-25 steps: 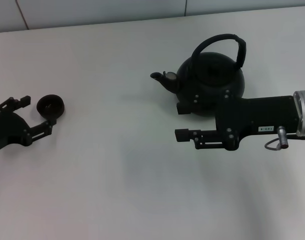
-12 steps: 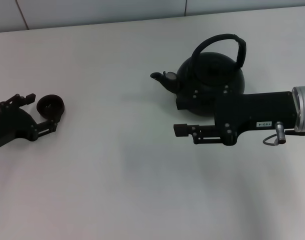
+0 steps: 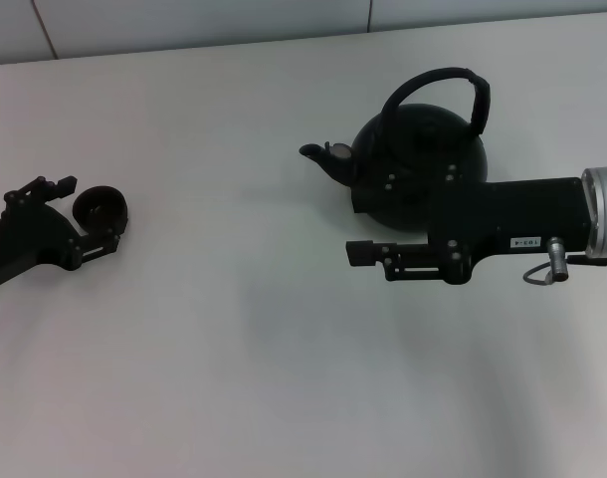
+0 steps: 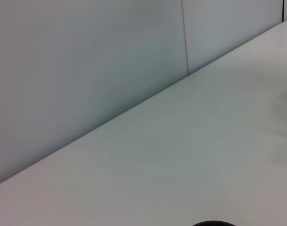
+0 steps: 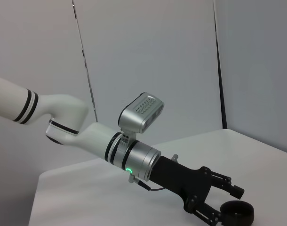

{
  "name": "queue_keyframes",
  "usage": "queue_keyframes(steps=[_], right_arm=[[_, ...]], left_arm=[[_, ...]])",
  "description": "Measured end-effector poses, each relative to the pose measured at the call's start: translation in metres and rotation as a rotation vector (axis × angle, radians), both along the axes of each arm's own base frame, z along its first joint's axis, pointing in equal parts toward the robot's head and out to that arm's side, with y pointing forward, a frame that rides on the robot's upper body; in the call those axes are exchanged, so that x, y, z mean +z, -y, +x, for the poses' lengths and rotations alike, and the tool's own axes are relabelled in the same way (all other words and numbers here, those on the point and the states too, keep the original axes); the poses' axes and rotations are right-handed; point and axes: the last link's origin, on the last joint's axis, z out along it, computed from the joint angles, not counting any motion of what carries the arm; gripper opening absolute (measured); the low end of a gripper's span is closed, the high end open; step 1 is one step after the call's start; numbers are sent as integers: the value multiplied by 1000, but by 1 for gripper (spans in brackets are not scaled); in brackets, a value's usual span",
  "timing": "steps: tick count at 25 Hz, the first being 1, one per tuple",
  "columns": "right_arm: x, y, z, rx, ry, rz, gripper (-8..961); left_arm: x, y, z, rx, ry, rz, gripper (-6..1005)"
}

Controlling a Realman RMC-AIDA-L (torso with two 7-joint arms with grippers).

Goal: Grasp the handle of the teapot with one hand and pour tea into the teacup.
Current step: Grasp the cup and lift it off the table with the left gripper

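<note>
The matte-black teapot [image 3: 418, 159] stands at the back right of the table, spout pointing left, with its arched handle [image 3: 438, 78] upright and free. My right gripper [image 3: 359, 229] is open just in front of the pot's lower body, fingers pointing left; the far finger overlaps the pot in the head view. At the left sits the small black teacup [image 3: 100, 207]. My left gripper [image 3: 88, 213] is open with one finger on each side of the cup. The right wrist view shows that same left gripper [image 5: 226, 205] and the teacup [image 5: 237, 213] between its fingers.
The white table [image 3: 244, 349] ends at a pale wall [image 3: 184, 20] behind. The left wrist view shows only the table [image 4: 181, 155], the wall and a dark sliver at the picture's edge.
My left gripper has slid forward so its fingers now flank the teacup. The right gripper has shifted slightly farther back, closer against the teapot's body.
</note>
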Motion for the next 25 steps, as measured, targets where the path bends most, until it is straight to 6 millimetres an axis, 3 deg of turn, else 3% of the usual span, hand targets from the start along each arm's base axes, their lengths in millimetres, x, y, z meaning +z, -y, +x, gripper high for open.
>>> queue_keyframes(steps=[25], right_arm=[[1,-1,-1,7,2,2,598]], left_arm=[[-4,-4,-2,56,-3,-9,758]])
